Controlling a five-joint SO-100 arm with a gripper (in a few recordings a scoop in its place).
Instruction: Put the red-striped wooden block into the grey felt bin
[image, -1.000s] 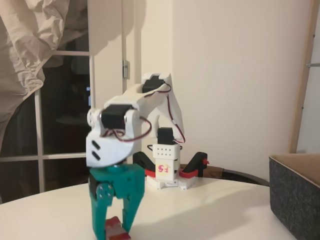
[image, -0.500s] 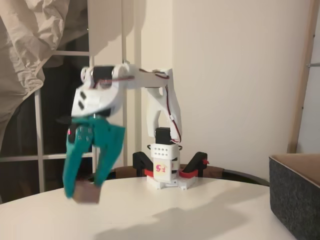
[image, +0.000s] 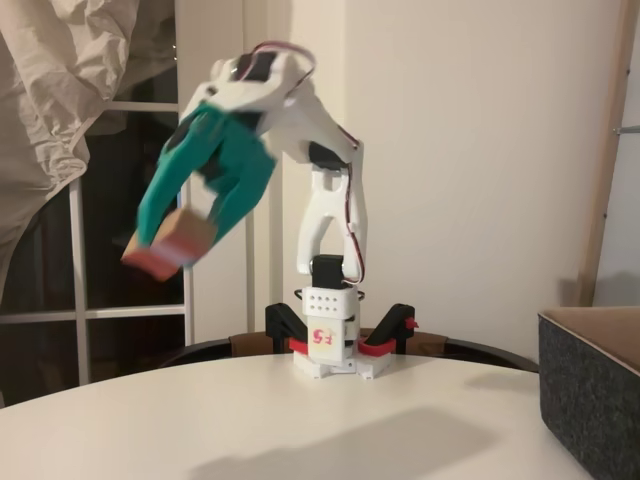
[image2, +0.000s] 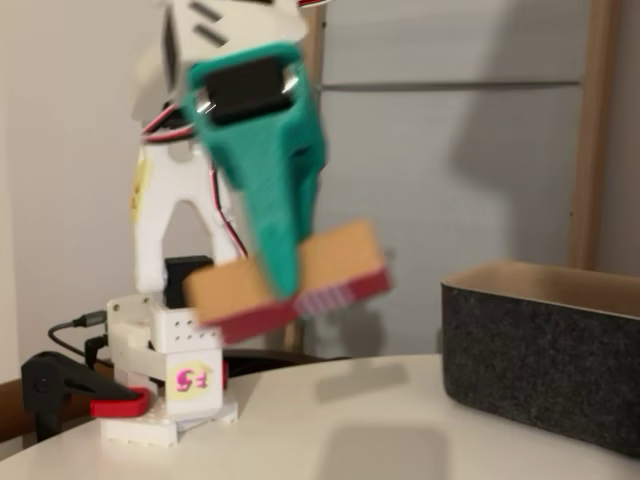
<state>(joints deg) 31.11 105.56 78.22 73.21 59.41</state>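
Round white table (image: 330, 420) carries everything; its far edge holds the white arm base (image: 330, 345) with a red-and-black clamp (image: 395, 335) gripping the table rim. Large dark charcoal-grey felt bin (image: 590, 400), straight walls and tan inside, stands at the table's right edge in both fixed views (image2: 545, 355), well apart from the arm base. White five-joint arm (image: 320, 190) is raised high, wrist tipped toward picture left. Teal two-finger gripper (image: 185, 225) is clamped on the small red-striped wooden block (image: 165, 245), fingers pressing its sides; the block hangs in the air well above the table, tilted, pale wood face up and red band down (image2: 290, 285). Both are motion-blurred, so the exact contact area cannot be read. Judgement: lift done, carry toward the bin not yet done. Risks: the block is held tilted and seems wider than the finger grip, so a fast swing could twist it out of the jaws; a release too early would drop it on the table short of the bin wall, or clip the rim and bounce off.
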